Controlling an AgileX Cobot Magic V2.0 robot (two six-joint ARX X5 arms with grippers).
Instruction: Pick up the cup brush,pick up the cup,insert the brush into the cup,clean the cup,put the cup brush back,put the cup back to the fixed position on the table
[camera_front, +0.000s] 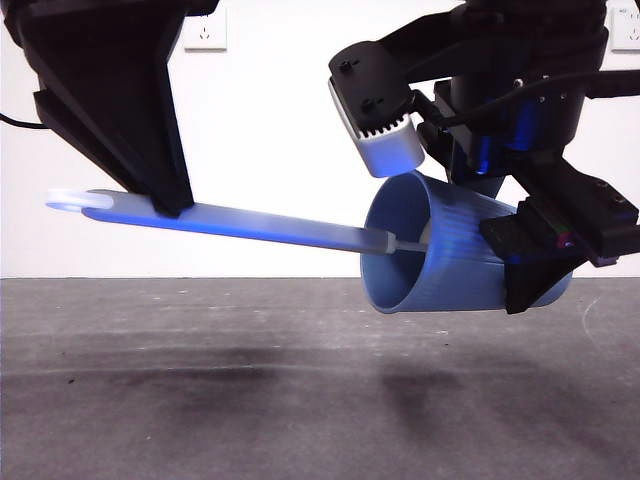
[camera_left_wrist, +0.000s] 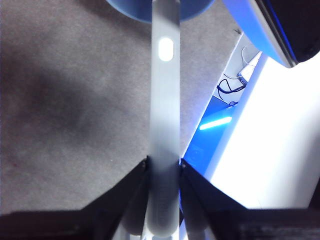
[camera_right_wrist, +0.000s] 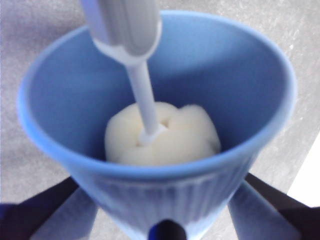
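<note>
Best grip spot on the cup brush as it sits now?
Grip the flat grey handle of the cup brush near its looped end, from above, claw across its width. The sponge end is buried in the cup, leaving only the handle exposed.

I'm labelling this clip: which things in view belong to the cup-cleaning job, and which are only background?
In the job:
cup brush, held by the left end effector
blue cup, held by the right end effector

Background:
table
wall sockets
cables

Cup mouth blocked by cup brush.
</note>
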